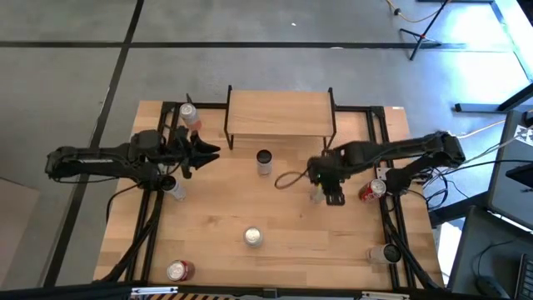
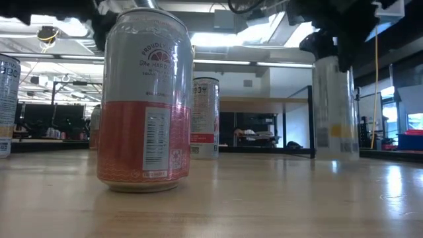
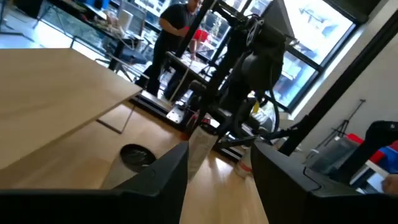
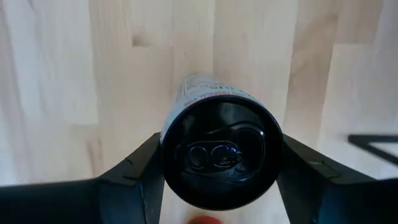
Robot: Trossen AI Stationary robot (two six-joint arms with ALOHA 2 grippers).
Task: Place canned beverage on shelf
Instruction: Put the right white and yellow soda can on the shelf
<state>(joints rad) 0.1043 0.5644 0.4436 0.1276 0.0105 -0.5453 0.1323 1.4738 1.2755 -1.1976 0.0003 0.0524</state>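
The shelf [image 1: 279, 115], a light board on black legs, stands at the table's far middle. My right gripper [image 1: 321, 185] is right of centre, pointing down, shut on a tall slim silver can with a black top [image 4: 221, 149]. That can stands upright on the table in the low view [image 2: 336, 112]. My left gripper [image 1: 210, 153] is open and empty left of the shelf, held level and pointing toward the table's right. A dark-topped can [image 1: 264, 161] stands in front of the shelf and also shows in the left wrist view [image 3: 134, 158]. My right gripper pinches the slim can between its two fingers [image 4: 140, 171], one on each side of the can's upper wall [image 4: 186, 87]. The fingers come from above, pointing down. The can stands upright with its base on the table [image 2: 336, 156].
Other cans stand about: an orange and white one near the front middle [image 1: 253, 237], red ones at front left [image 1: 179, 270] and right [image 1: 372, 190], others at left [image 1: 189, 115] [image 1: 173, 187] and front right [image 1: 383, 252]. A black cable [image 1: 287, 179] loops near the right gripper. A person [image 3: 177, 25] stands beyond the table.
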